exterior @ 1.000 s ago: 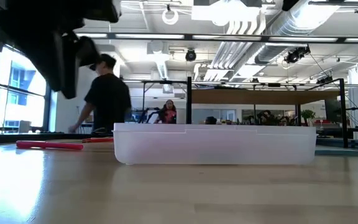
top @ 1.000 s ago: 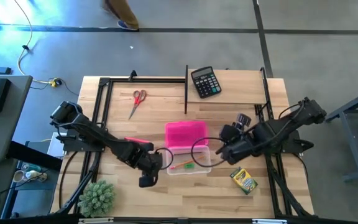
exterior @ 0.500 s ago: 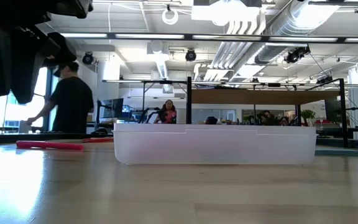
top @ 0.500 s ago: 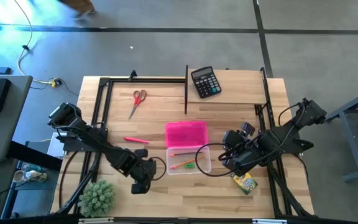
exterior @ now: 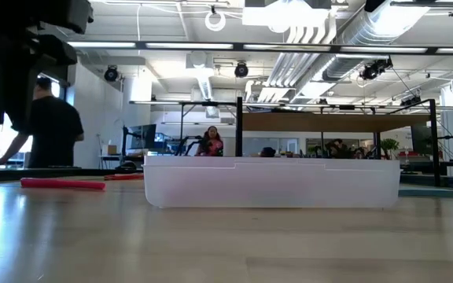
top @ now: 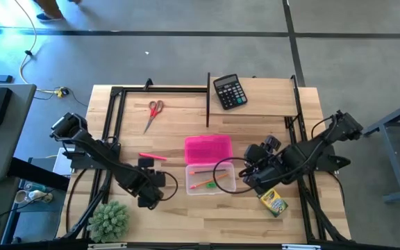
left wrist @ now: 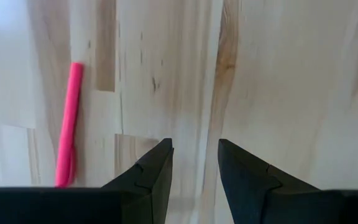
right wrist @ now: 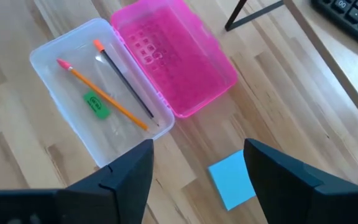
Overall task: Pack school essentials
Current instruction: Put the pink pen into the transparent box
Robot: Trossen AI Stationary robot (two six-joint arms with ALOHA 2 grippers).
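Note:
The clear box [top: 210,179] with its pink lid [top: 208,148] laid open holds two thin pencils [right wrist: 107,93] and a tiny green piece [right wrist: 96,104]. The pink pen [top: 153,157] lies flat on the wood left of the box, also showing as the pen [left wrist: 69,124]. My left gripper [top: 151,183] hangs open over bare wood just near of the pen, fingers pointing down [left wrist: 194,163]. My right gripper [top: 251,173] hovers wide open right of the box [right wrist: 197,167], above the light-blue square [right wrist: 233,184]. The red-handled scissors [top: 153,111] lie far left. The crayon box [top: 273,201] lies near right.
The black calculator [top: 229,90] sits at the far edge, and the fuzzy green plant ball [top: 108,219] in the near left corner. Black frame rails [top: 207,101] run over the far half of the table. A person [exterior: 49,130] stands in the room beyond.
My left gripper has drawn away from the clear box toward the table's left edge, ending beside the pink pen. My right gripper moved slightly toward the near edge, staying right of the box. The person in the room walked leftward.

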